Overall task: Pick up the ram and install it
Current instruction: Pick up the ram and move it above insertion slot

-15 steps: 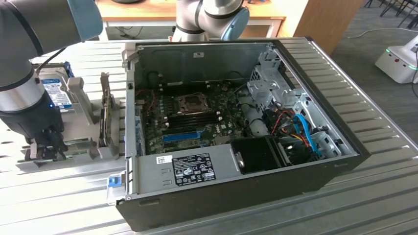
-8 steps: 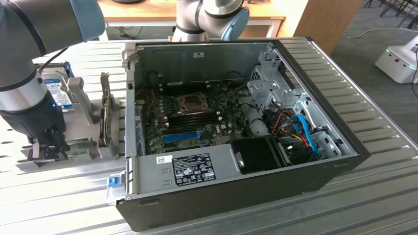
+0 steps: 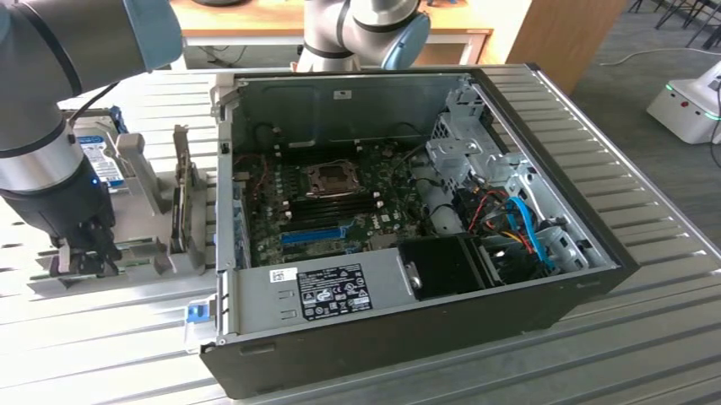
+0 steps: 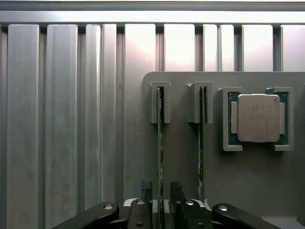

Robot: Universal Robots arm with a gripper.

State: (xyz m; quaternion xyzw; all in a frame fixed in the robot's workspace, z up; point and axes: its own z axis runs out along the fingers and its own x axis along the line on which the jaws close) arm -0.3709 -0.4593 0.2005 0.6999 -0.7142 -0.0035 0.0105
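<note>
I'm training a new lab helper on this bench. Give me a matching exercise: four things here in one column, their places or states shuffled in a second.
1 ram
2 processor
3 blue slot
4 gripper

A on the motherboard in the case
B open
C on edge between the fingers
D flat in the grey holder's brackets

Pairs: 1-C, 2-D, 3-A, 4-B

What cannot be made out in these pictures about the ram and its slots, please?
- Ram, wrist view: edge-on, so its chips are hidden; the open pincer covers its near end.
- Whether the pincer touches the ram: too fine to tell, wrist view.
- Memory slots on the motherboard, exterior view: too small and dark to make out the contacts inside.
- Hard drive, exterior view: partly behind the arm.
</note>
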